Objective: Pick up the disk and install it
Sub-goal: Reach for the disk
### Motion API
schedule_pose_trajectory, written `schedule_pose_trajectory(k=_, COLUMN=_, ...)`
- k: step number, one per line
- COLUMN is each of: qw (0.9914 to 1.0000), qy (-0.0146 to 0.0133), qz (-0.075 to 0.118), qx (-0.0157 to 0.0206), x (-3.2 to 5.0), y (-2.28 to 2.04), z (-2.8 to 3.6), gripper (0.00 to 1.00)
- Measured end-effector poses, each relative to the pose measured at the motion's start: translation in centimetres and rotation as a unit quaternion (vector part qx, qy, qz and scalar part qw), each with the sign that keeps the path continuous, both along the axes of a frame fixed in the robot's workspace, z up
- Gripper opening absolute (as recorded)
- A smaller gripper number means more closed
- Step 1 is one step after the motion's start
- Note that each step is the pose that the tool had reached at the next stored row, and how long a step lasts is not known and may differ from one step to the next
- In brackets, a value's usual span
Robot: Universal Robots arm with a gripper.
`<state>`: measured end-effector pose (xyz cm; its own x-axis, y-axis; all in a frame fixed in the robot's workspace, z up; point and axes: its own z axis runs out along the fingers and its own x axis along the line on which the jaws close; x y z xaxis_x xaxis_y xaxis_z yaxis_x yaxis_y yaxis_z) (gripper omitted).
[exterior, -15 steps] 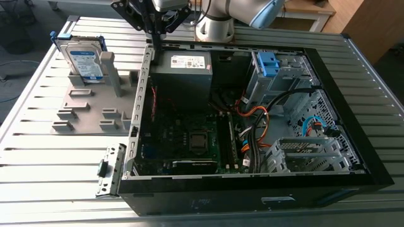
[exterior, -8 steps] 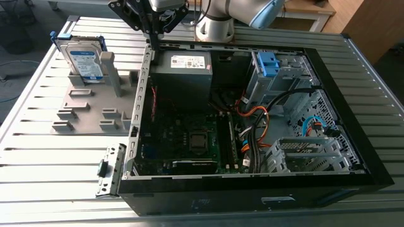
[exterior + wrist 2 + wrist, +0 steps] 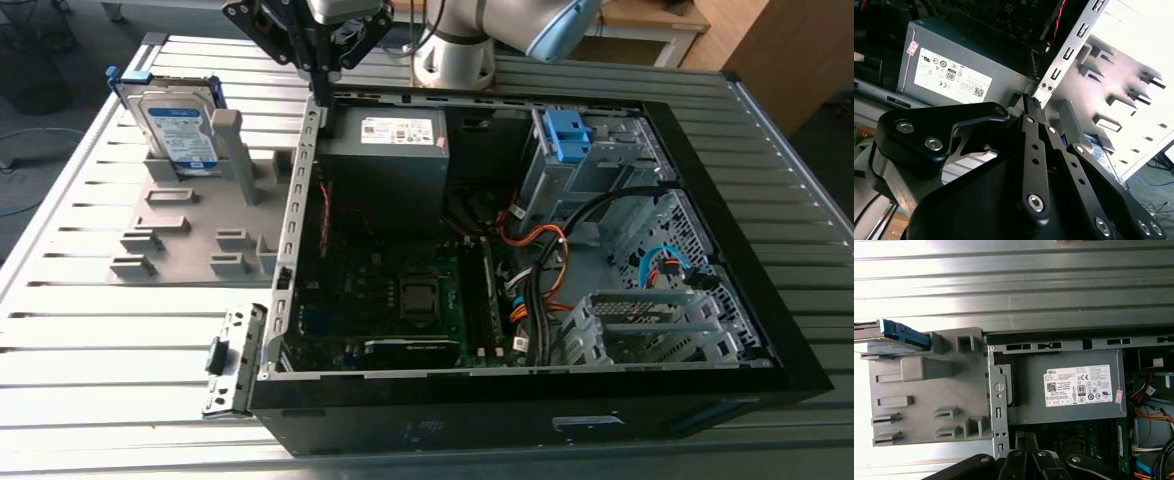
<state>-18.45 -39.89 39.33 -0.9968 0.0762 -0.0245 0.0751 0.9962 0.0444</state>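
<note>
On the ribbed metal table (image 3: 80, 330) the silver disk (image 3: 178, 125) stands upright, claw (image 3: 1030, 102) pressed together.

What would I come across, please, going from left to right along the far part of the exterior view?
The disk, upright in its grey holder → the power supply → the blue bracket → the table.
</note>
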Motion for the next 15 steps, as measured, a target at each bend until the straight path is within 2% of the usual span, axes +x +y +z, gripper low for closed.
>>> schedule_pose_trajectory(k=15, qw=1.0, qy=0.0, qz=0.0, qx=0.0, x=-0.87, y=0.0, z=0.0, gripper=0.11)
